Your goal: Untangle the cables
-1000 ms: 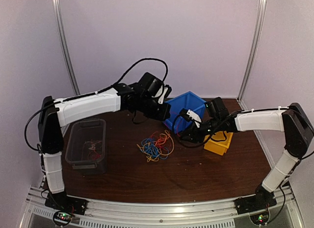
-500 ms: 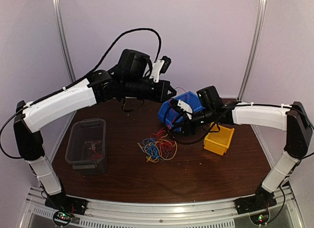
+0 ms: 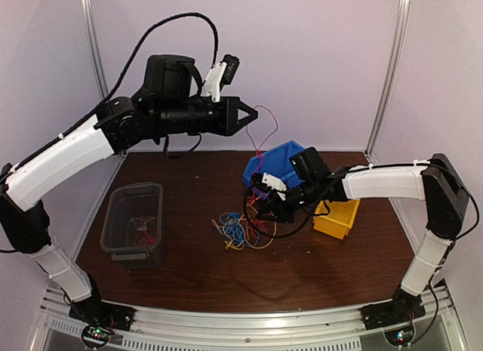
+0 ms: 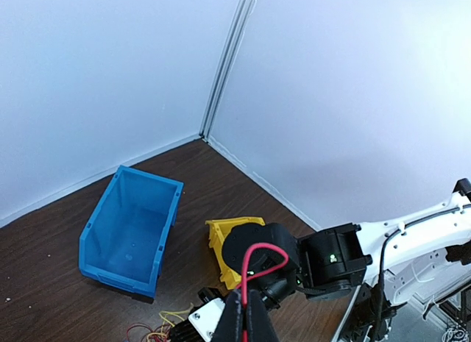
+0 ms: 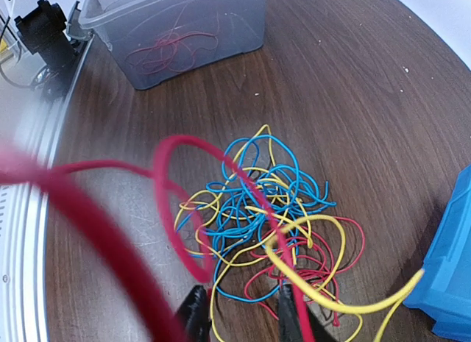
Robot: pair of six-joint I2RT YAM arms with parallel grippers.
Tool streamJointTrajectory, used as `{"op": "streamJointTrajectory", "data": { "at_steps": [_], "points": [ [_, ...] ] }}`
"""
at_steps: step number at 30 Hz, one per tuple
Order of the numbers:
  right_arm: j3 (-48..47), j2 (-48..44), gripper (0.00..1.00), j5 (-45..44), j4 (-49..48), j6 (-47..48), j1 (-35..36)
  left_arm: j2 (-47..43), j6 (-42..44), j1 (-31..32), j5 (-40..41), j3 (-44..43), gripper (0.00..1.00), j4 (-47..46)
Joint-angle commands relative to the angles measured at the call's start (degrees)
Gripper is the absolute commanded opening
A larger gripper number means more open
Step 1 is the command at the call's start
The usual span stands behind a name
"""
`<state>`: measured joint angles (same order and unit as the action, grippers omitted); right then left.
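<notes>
At the left of the dark wooden table [image 3: 189,279] stands a clear plastic bin [image 3: 132,223] with a few red wires lying in its bottom. High above the table's far side, the left gripper [image 3: 253,113] points to the right, its jaws pinched tight on a red cable [image 3: 273,127]. The cable loops off the tips and hangs down towards the table; the left wrist view shows that loop [image 4: 262,259] rising from the closed fingertips [image 4: 245,312]. Near the table's middle lie the cables [image 3: 241,230], a loose heap of blue, yellow and red strands. The right gripper [image 3: 260,204] hangs low over the heap's right edge, its fingers [image 5: 195,309] parted with a clear gap, and red strands pass just beside them. Behind it sits a blue bin [image 3: 283,162], and a yellow bin [image 3: 336,219] lies further right.
</notes>
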<state>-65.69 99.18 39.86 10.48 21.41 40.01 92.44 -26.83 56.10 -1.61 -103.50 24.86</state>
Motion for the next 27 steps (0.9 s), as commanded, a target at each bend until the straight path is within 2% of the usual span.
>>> {"op": "streamJointTrajectory", "data": {
  "at_steps": [1, 5, 10, 13, 20, 24, 27],
  "points": [
    [-0.06, 1.53, 0.23, -1.10, -1.83, -0.40, 0.05, -2.77, 1.72, 0.23, 3.43, -0.07, 0.00, -3.41],
    [1.21, 2.84, 0.17, -2.27, -1.66, 0.37, -0.05, -4.84, 2.58, 0.24, 5.89, 0.39, 0.00, -3.33],
    [2.81, -0.37, 0.42, 0.47, 2.20, 5.59, -0.19, -5.96, 3.80, 0.24, 6.51, 1.69, 0.00, -3.47],
    [2.78, -4.64, 0.50, 1.90, 5.78, 9.68, -0.13, -5.62, 4.89, 0.18, 5.82, 3.05, 0.00, -2.81],
    [2.02, -6.47, 0.50, -0.66, 10.92, 15.50, -0.97, -7.43, 7.01, 0.24, 7.83, 8.53, 0.00, -3.44],
    [2.76, -6.16, 0.49, -0.18, 8.36, 14.61, -1.61, -8.51, 7.30, 0.24, 7.67, 9.99, 0.00, -3.85],
    [2.76, -5.11, 0.56, -2.33, 4.24, 13.42, -1.38, -9.00, 7.48, 0.22, 7.26, 10.49, 0.00, -3.92]
  ]
}}
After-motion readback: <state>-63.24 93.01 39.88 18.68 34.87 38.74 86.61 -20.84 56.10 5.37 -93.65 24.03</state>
